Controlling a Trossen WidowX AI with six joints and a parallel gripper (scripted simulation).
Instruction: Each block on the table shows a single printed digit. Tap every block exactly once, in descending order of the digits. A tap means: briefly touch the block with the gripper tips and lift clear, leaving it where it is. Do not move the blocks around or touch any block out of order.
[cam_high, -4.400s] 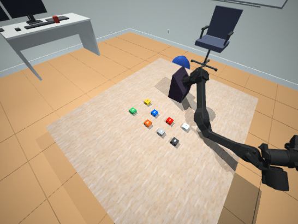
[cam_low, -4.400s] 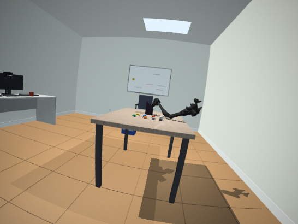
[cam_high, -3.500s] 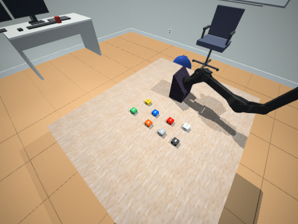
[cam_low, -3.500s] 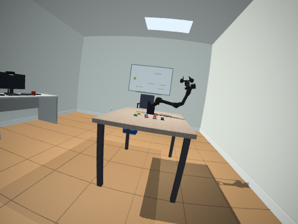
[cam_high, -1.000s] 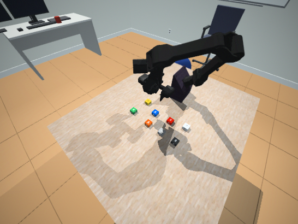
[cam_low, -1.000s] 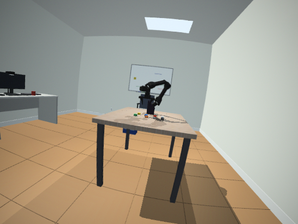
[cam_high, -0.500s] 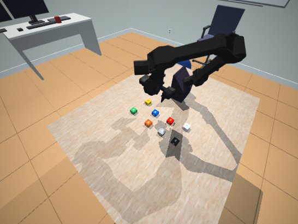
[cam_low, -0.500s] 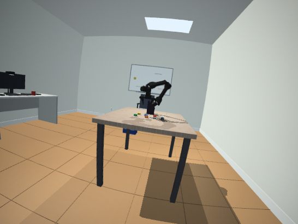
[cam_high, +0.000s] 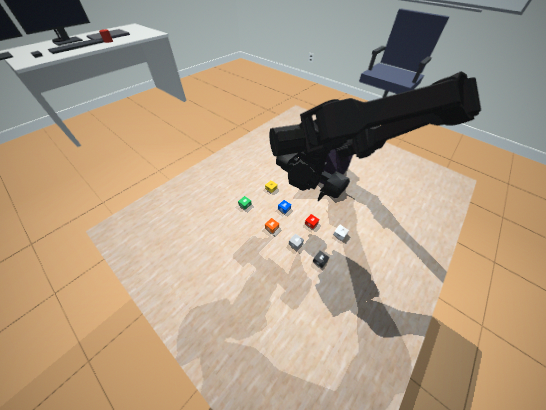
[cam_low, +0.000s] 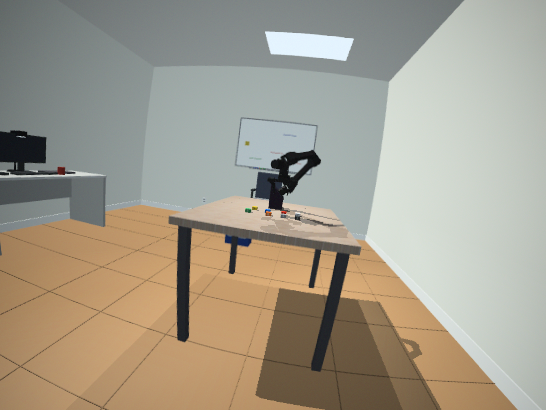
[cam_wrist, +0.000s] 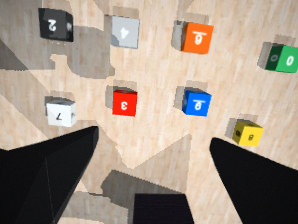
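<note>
My gripper (cam_high: 318, 190) (cam_wrist: 155, 137) is open and empty above the table, on the arm-base side of the blocks. In the wrist view the digits are upside down. White 7 (cam_high: 341, 233) (cam_wrist: 59, 113) lies beyond the left fingertip, yellow 8 (cam_high: 271, 186) (cam_wrist: 248, 134) beyond the right. Red 3 (cam_high: 312, 221) (cam_wrist: 124, 103) and blue (cam_high: 284, 206) (cam_wrist: 196, 103) lie ahead. Farther out are black 2 (cam_high: 321, 259) (cam_wrist: 55, 24), grey 4 (cam_high: 296, 242) (cam_wrist: 125, 32), orange (cam_high: 272, 225) (cam_wrist: 197, 38) and green 0 (cam_high: 244, 202) (cam_wrist: 285, 59). Blue and orange show barred digits, 6 or 9; which is unclear.
The blocks stand apart on the wooden table (cam_high: 165, 240) (cam_low: 215, 220). The black arm (cam_high: 390, 115) (cam_low: 305, 165) reaches over the table, and its shadows fall across the wood and some blocks. A desk (cam_high: 100, 65) and a chair (cam_high: 420, 40) stand away from the table.
</note>
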